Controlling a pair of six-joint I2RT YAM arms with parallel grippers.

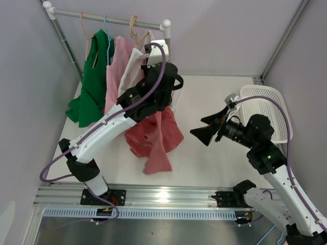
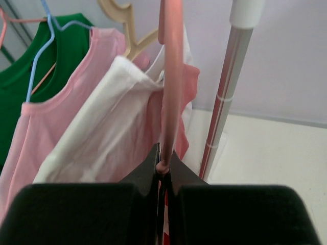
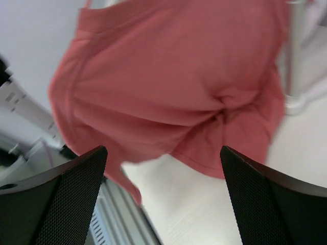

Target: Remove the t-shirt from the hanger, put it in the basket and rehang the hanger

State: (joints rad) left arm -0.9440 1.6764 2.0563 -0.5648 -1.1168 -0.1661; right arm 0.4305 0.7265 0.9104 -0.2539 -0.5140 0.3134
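The white table takes up most of the scene. At its far-left end stands the clothes rail, with a white cap on each corner.

Biggest item next is the red t-shirt. It hangs bunched and crumpled below the left arm's wrist, just in front of the rail's right post, with its hem drooping low toward the table. I cannot tell whether the hem touches down. In the right wrist view it fills the frame, with a knot of folds at its middle.

On the rail, left to right, we have a green shirt, a pink shirt and a white shirt. Each is on its own hanger and they are packed close together. At the far right a white mesh basket sits on the table behind the right arm.

Now the pink hanger, a slim rod running straight up out of the left wrist view, just beside the rail's post. The left gripper is clamped tight on it, both jaws pinching the rod at its lower end, with a sliver of red cloth beneath.

The right gripper has its jaws spread wide with nothing between them. It faces the t-shirt from the right, clear of the cloth.
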